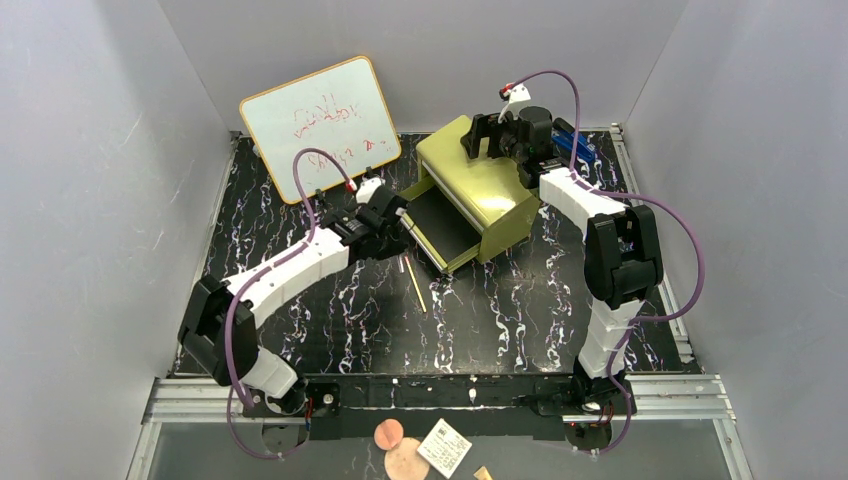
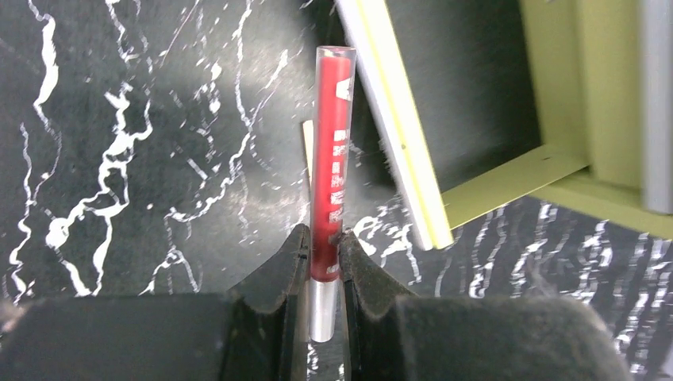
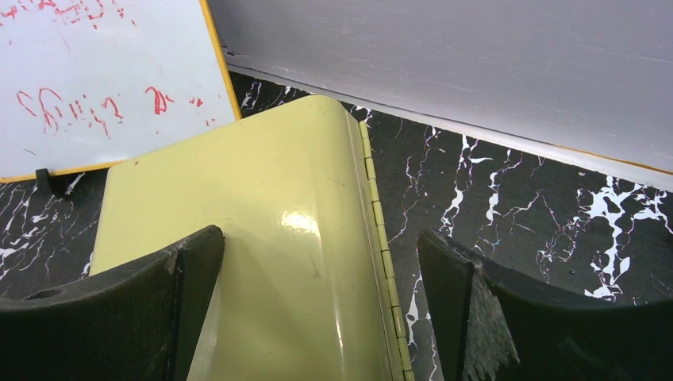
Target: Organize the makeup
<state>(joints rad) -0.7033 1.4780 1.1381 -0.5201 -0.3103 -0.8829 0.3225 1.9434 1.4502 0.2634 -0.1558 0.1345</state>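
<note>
My left gripper [image 2: 324, 252] is shut on a slim dark-red pencil [image 2: 332, 167] with a silver end, held above the black marbled table just beside the open drawer [image 2: 468, 87] of the olive-yellow chest. In the top view the left gripper [image 1: 392, 228] is at the drawer's left edge. A tan pencil [image 1: 415, 285] lies on the table below the drawer; its tip shows behind the red pencil [image 2: 307, 151]. My right gripper [image 3: 321, 286] is open over the chest's back top [image 3: 262, 238], one finger off its hinged edge. The pink round items and white box are in front of the table in the top view; the black pencil is out of view.
The chest [image 1: 480, 190] stands at centre back with its drawer pulled out toward the left. A whiteboard with red writing [image 1: 320, 125] leans at the back left. Grey walls enclose the table. Blue items [image 1: 578, 145] lie behind the right arm.
</note>
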